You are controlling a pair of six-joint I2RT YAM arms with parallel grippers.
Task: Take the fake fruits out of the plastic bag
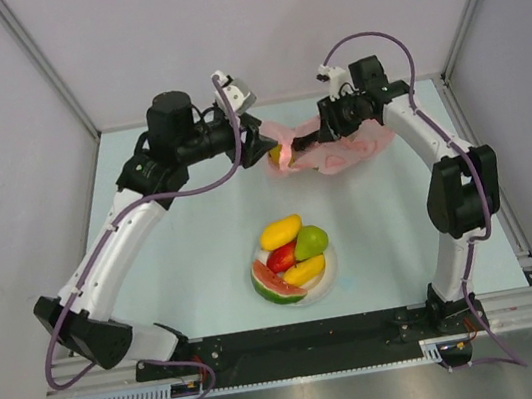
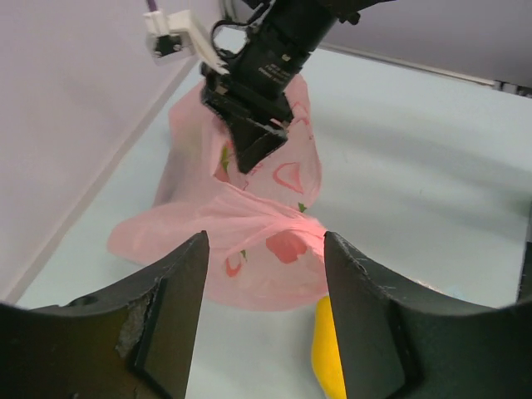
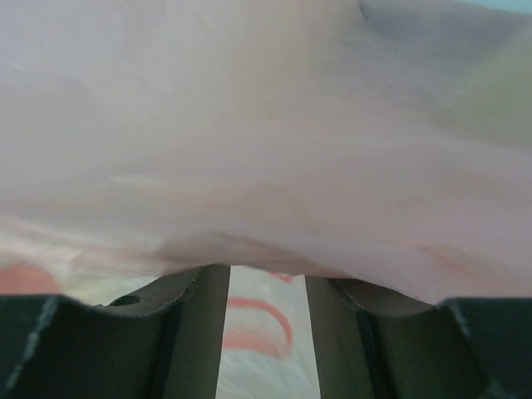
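Yellow piece (image 2: 329,359) lay inside plastic bag (image 2: 274,187) at left end, just beside nearer left end effector (image 2: 266,249), fingers apart; right end effector (image 2: 258,140) reached into bag, fingers apart.

Thin translucent pink plastic bag (image 1: 344,147): red and green fruit prints. Glossy yellow plastic fruit (image 2: 328,362) inside bag. White round bowl (image 1: 329,283): yellow-orange mango (image 1: 280,231), red mango (image 1: 280,257), green pear (image 1: 310,242), red-green watermelon slice (image 1: 277,286).
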